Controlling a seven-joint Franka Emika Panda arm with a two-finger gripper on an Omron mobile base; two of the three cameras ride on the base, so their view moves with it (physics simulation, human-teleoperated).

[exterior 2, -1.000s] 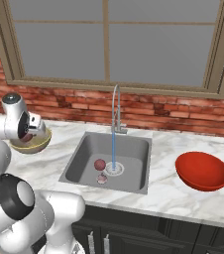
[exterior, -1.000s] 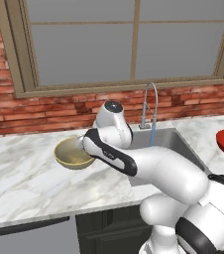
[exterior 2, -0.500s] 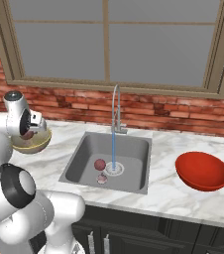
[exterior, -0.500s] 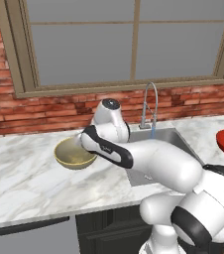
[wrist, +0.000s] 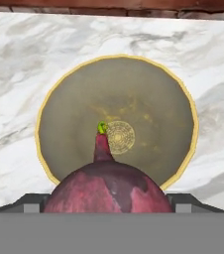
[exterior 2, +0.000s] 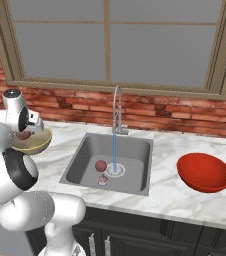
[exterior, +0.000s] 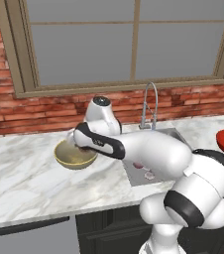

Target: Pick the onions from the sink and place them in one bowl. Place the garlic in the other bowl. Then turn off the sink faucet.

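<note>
A: Currently, gripper [wrist: 106, 201] status?

B: Clenched on one onion [wrist: 106, 186], held directly above the tan bowl [wrist: 116, 74]. Hand view: onion stem tip w/ green spot points at bowl centre; bowl interior olive-gold.

A: Bowl location?

B: On the marble worktop [exterior: 20, 173], left of the sink [exterior 2: 85, 160], nearer the brick wall [exterior 2: 175, 117] than the front edge. In the right base view the onion [exterior 2: 23, 134] sits just over the bowl rim [exterior 2: 41, 142], arm wrist above it.

A: Remaining items?

B: Second onion [exterior 2: 100, 165] on the sink floor, just left of the drain. Garlic [exterior 2: 103, 180] beside it, toward the front wall of the basin; whether the two touch, can't tell.

A: Faucet?

B: Faucet [exterior 2: 116, 107] at the sink's back edge, water stream [exterior 2: 114, 150] running down onto the drain.

A: Red bowl?

B: Red bowl [exterior 2: 204, 172] on the worktop right of the sink, well apart from the tan bowl.
</note>
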